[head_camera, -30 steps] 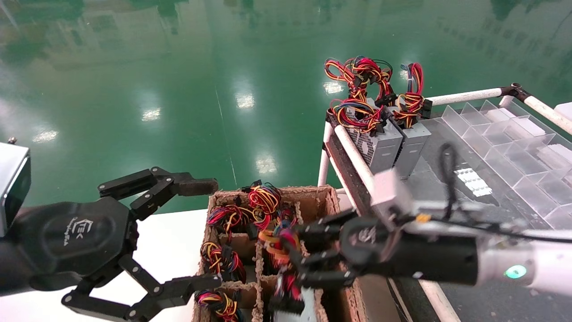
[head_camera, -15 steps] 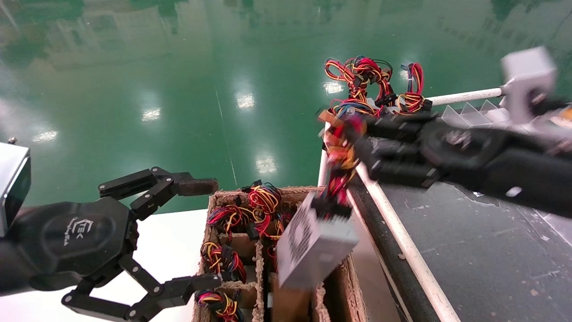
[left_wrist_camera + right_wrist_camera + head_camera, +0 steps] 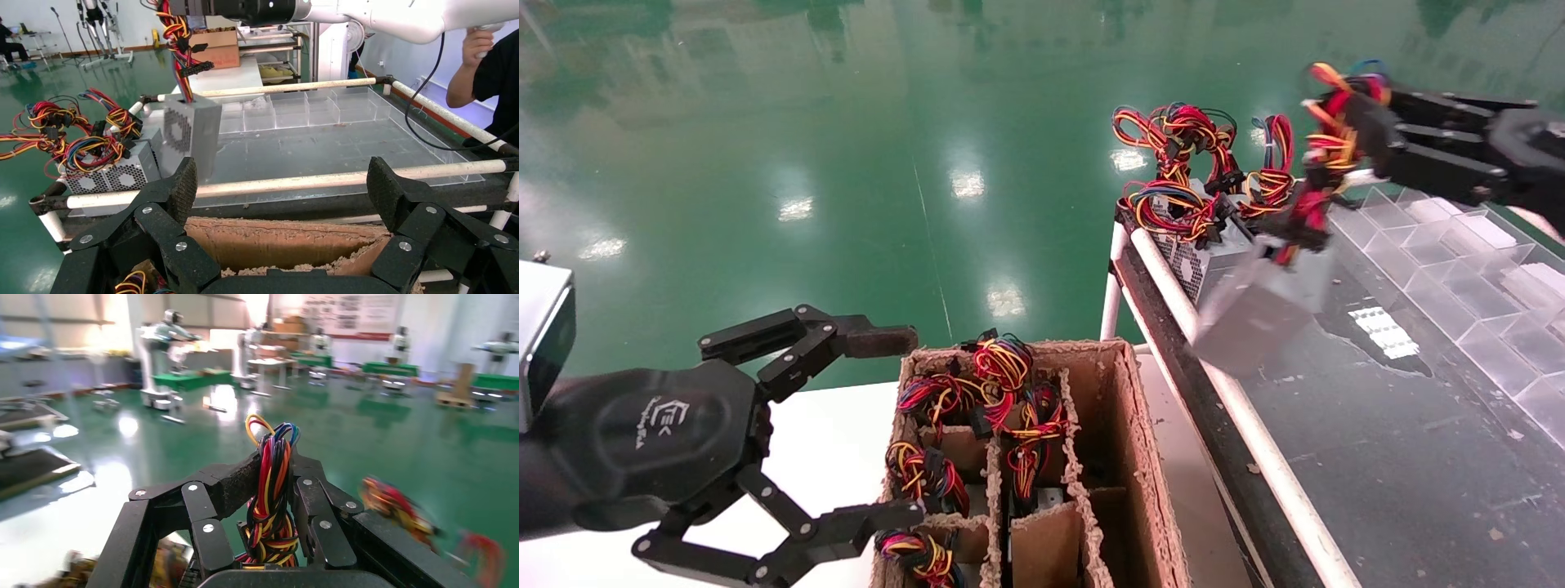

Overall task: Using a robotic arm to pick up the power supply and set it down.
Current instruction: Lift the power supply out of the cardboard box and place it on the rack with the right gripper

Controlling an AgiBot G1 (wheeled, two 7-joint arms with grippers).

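My right gripper [image 3: 1344,122] is high at the right, shut on the wire bundle [image 3: 1324,147] of a grey power supply [image 3: 1258,310]. The box hangs tilted by its wires just above the dark table [image 3: 1377,457], in front of two upright power supplies [image 3: 1214,261]. In the right wrist view, red, yellow and black wires [image 3: 272,496] are pinched between the fingers [image 3: 229,484] of the right gripper [image 3: 272,471]. From the left wrist, the hanging power supply [image 3: 191,131] shows beyond the rail. My left gripper [image 3: 891,426] stays open at the lower left, holding nothing.
A cardboard box [image 3: 1128,425] with dividers holds several more wired power supplies [image 3: 1001,367]. A white tube rail [image 3: 1238,408] edges the dark table. A clear divided tray [image 3: 1459,269] lies at the table's right. A person [image 3: 483,67] stands beyond the table.
The right gripper has lifted the power supply out of the cardboard box by its wires and carried it up and right, over the rail, to above the dark table. The left arm has not moved.
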